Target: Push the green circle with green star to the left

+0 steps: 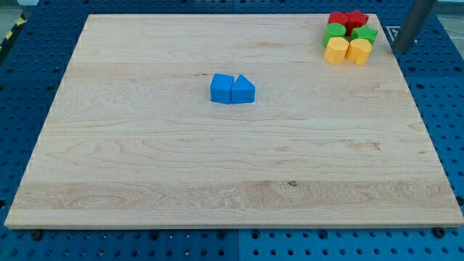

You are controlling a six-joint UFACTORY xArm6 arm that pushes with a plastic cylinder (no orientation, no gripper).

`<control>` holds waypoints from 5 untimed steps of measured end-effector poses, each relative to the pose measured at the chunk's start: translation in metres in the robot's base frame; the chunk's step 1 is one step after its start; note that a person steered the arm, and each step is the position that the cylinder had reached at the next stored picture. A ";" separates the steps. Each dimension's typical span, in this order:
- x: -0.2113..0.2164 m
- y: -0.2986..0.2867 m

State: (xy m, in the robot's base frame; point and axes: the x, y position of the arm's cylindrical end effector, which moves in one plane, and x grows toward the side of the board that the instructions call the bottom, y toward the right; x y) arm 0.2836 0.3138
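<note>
Green circle (334,31) and green star (365,34) sit in the cluster at the view's top right corner of the wooden board (217,159). The arm carries no pincer to open or close, only a dark rod, and its tip (399,51) rests just off the board's right edge, to the view's right of the cluster and clear of every block. Nearest the tip lies the green star, with the green circle just apart from it on the view's left. A red star (357,19) and a red circle-like block (338,19) stand behind the greens, and two yellow blocks (346,51) stand in front. Well apart, near the board's middle, a blue square (222,88) and a blue triangle (243,90) touch each other.

By the look of it, the approach step is in hand and no push has begun. The next move calls for bringing the tip in against the star's right side, level with both greens, then driving toward the view's left without catching the red or yellow neighbours.
</note>
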 end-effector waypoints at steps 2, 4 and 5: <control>-0.012 -0.009; -0.013 -0.027; -0.013 -0.033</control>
State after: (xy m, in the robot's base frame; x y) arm 0.2702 0.2808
